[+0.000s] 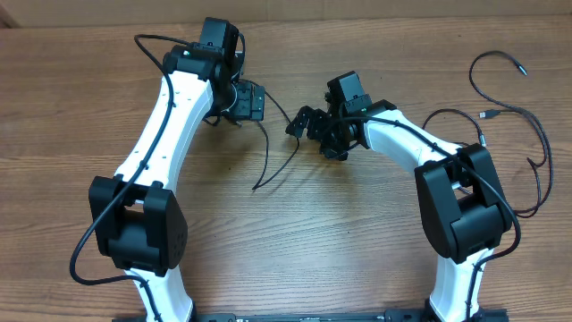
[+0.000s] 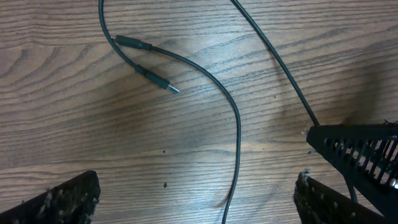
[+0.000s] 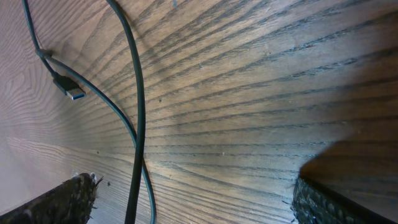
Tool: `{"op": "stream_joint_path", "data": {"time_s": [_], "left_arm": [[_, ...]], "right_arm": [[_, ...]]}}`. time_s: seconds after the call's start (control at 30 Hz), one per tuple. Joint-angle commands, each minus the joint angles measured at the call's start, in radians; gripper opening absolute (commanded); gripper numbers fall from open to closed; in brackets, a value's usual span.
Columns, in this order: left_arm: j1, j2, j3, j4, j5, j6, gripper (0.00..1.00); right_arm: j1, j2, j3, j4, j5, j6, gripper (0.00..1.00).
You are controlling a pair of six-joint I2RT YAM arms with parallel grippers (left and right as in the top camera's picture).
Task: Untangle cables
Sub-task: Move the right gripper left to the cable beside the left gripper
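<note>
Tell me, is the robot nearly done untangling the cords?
Not nearly. Some cords on the right lie in loose loops. Both the left hand and right hand are open, holding nothing. The middle cords cross each other and need pulling apart.

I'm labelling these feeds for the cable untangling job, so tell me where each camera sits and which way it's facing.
Overhead: fixed above the table, looking straight down; shows left arm, right arm, left end effector and right end effector.
Left wrist: on the left arm, facing down at the cables; its own open fingers frame the bottom corners.
Right wrist: on the right arm, angled at the table; its fingers show likewise.
Shared: all three see cables between the end effectors.
</note>
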Motion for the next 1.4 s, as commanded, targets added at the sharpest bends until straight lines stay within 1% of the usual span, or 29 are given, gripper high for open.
{"op": "stream_joint_path", "data": {"time_s": [0.0, 0.93, 1.03, 1.2, 1.23, 1.27, 1.33, 1.37], "left_arm": [[0.002, -0.004, 0.026, 0.000, -0.006, -0.018, 1.00], [0.002, -0.004, 0.026, 0.000, -0.006, -0.018, 0.99], [0.002, -0.004, 0.026, 0.000, -0.006, -0.018, 1.00], [0.002, -0.004, 0.026, 0.000, -0.006, -0.018, 1.00], [0.002, -0.004, 0.026, 0.000, -0.006, -0.018, 1.00], [0.002, -0.004, 0.026, 0.000, -0.006, -0.018, 1.00], [0.002, -0.004, 0.026, 0.000, -0.006, -0.018, 1.00], [0.002, -0.004, 0.026, 0.000, -0.006, -0.018, 1.00]], "right_arm": [[-0.002, 0.013, -0.007, 0.006, 0.010, 0.004, 1.00], [-0.002, 0.013, -0.007, 0.010, 0.009, 0.005, 1.00], [-0.002, 0.013, -0.007, 0.008, -0.024, 0.005, 1.00], [-0.002, 0.013, -0.007, -0.056, -0.008, -0.003, 1.00], [-0.002, 0.013, -0.007, -0.058, 0.002, -0.003, 0.96], [-0.002, 0.013, -0.007, -0.053, -0.002, 0.004, 0.87], [0.000, 0.013, -0.007, -0.040, -0.030, 0.005, 0.79], [0.005, 0.013, -0.007, -0.032, -0.066, 0.005, 0.76]]}}
